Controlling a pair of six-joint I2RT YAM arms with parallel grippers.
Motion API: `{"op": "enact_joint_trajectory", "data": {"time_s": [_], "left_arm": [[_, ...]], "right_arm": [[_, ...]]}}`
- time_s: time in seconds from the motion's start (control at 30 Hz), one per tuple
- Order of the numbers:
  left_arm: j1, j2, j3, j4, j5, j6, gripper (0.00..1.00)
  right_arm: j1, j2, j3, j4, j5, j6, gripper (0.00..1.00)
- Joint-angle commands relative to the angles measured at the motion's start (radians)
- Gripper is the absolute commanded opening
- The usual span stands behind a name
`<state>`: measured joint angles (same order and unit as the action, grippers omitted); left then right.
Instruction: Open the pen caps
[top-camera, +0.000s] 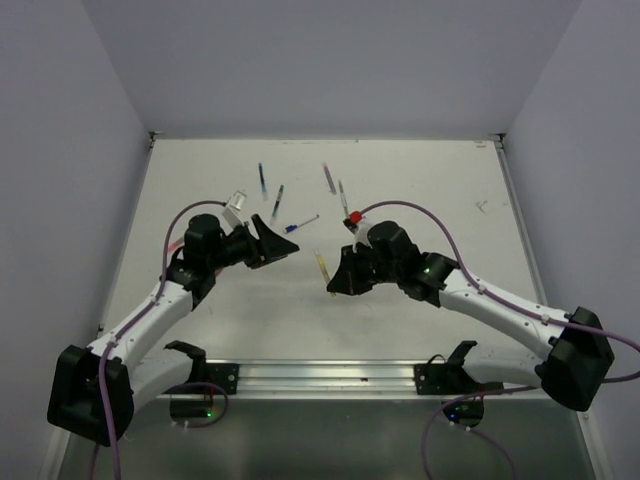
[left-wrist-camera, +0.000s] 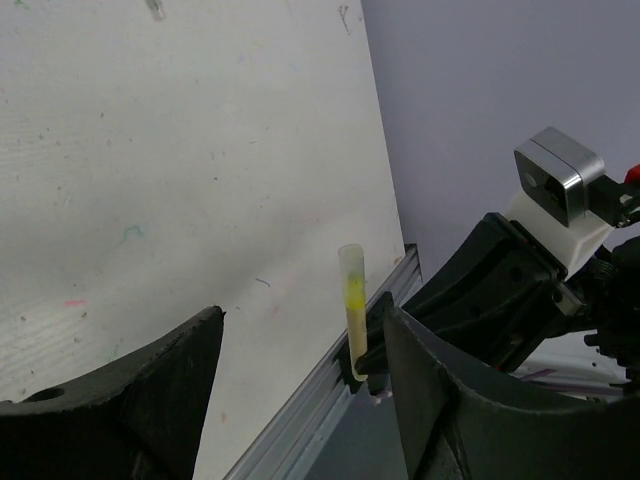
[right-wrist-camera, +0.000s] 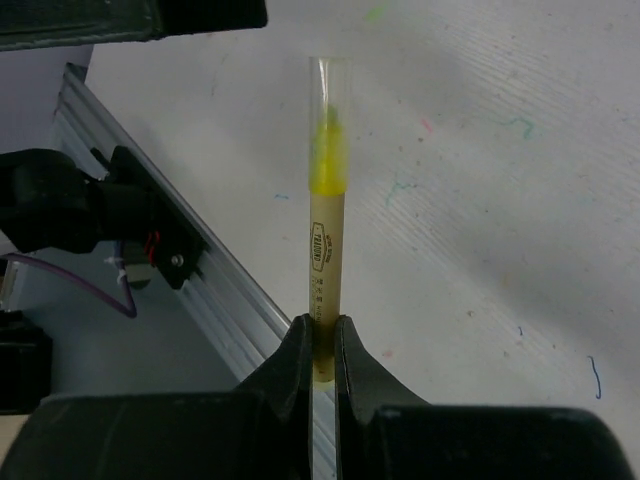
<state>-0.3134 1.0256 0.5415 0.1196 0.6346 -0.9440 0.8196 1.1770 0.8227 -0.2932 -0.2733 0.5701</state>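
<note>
My right gripper (top-camera: 335, 280) (right-wrist-camera: 320, 335) is shut on the lower end of a pale yellow pen (right-wrist-camera: 320, 260) and holds it above the table. The pen's clear pale yellow cap (right-wrist-camera: 324, 110) is still on its far end, over the bright yellow tip. My left gripper (top-camera: 280, 241) (left-wrist-camera: 300, 390) is open and empty, facing the right one from a short way off. The pen (left-wrist-camera: 351, 305) stands in the gap ahead of its fingers without touching them. Several other pens lie on the table behind: blue (top-camera: 262, 180), teal (top-camera: 277, 200), purple (top-camera: 328, 178) and grey (top-camera: 343, 198).
A blue-tipped pen (top-camera: 301, 224) lies just beyond my left gripper. A metal rail (top-camera: 320, 377) runs along the near edge of the white table (top-camera: 430, 190). Grey walls close in the back and both sides.
</note>
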Motion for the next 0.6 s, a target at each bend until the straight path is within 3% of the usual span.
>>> {"op": "enact_joint_trajectory", "data": {"time_s": [0.0, 0.33, 0.57], "left_arm": [[-0.026, 0.019, 0.005, 0.064, -0.021, -0.036, 0.69], [-0.073, 0.050, 0.026, 0.084, -0.035, -0.058, 0.68], [-0.084, 0.059, 0.012, 0.101, -0.035, -0.067, 0.60]], "right_arm": [[0.032, 0.009, 0.038, 0.106, -0.040, 0.042, 0.00], [0.087, 0.122, 0.099, 0.167, -0.040, 0.057, 0.00], [0.098, 0.154, 0.108, 0.201, -0.027, 0.066, 0.00]]}}
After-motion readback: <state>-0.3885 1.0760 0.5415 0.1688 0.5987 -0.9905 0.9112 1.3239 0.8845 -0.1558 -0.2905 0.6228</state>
